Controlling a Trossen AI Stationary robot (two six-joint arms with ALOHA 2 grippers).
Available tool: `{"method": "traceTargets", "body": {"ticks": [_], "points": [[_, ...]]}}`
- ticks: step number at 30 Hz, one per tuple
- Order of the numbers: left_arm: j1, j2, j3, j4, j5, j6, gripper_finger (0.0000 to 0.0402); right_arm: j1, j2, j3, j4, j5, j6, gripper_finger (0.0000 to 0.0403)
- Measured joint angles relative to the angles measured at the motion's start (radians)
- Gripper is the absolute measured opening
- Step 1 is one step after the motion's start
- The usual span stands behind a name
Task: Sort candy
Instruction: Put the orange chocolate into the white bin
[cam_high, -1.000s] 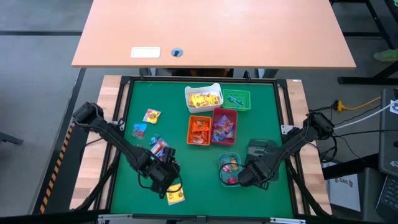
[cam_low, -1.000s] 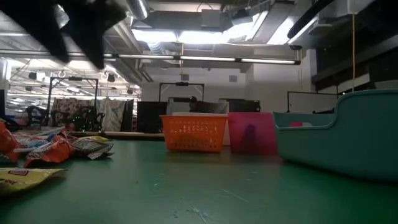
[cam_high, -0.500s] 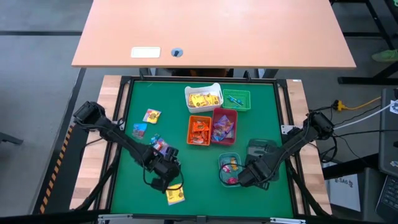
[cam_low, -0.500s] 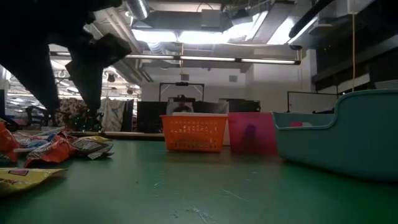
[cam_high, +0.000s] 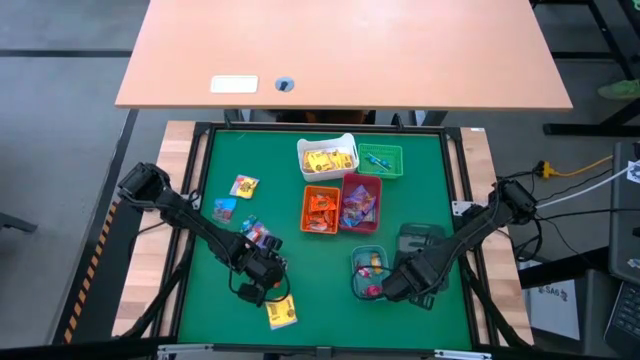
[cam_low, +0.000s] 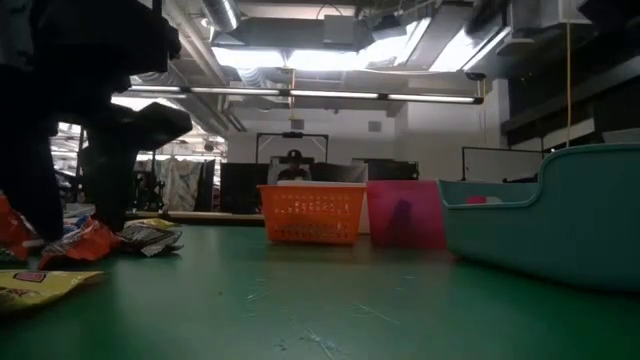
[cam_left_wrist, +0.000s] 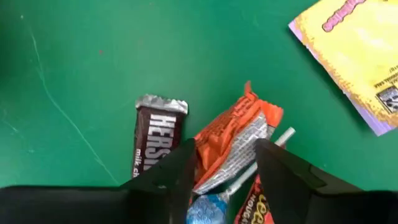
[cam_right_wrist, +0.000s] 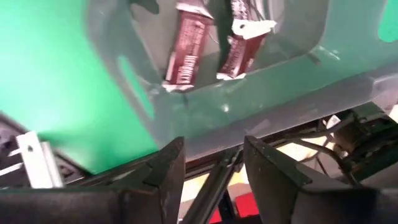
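Most candy already lay in bins; a few pieces remained near the surface's left edge. The left tool (cam_left_wrist: 224, 171) straddled an orange candy (cam_left_wrist: 233, 146), half-open; the right tool (cam_right_wrist: 214, 165) hung open and empty.

My left gripper (cam_left_wrist: 224, 163) straddles an orange-wrapped candy (cam_left_wrist: 233, 144) lying flat on green — a brown bar (cam_left_wrist: 155, 135) just beside it.

I see four bins clustered at the mat's (cam_high: 420, 170) far middle: two (cam_high: 327, 157) (cam_high: 380, 160) behind, two (cam_high: 321, 210) (cam_high: 361, 203) just in front. Loose candy (cam_high: 240, 195) lies to their left, with one packet (cam_high: 282, 313) near the front edge. Another bin (cam_high: 368, 270) sits front right, candy inside it.
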Motion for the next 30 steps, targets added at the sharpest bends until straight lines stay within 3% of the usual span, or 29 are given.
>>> {"method": "traceTargets", "body": {"ticks": [8,13,23,30], "points": [[0.020,-0.001,-0.015,0.016,0.003,-0.001,0.0072,0.000,0.000,0.140,0.009,0.124,0.000,0.0163],[0.024,-0.001,-0.016,0.024,0.004,-0.024,0.0011,0.000,-0.001,0.196,0.142,0.239,-0.002,0.0163],[0.035,0.001,0.092,0.040,-0.008,-0.034,0.0001,0.000,-0.001,0.200,0.548,0.357,-0.209,0.0163],[0.101,0.001,0.184,0.057,-0.156,0.013,0.0000,0.000,-0.001,0.200,0.769,0.404,-0.319,0.0163]]}}
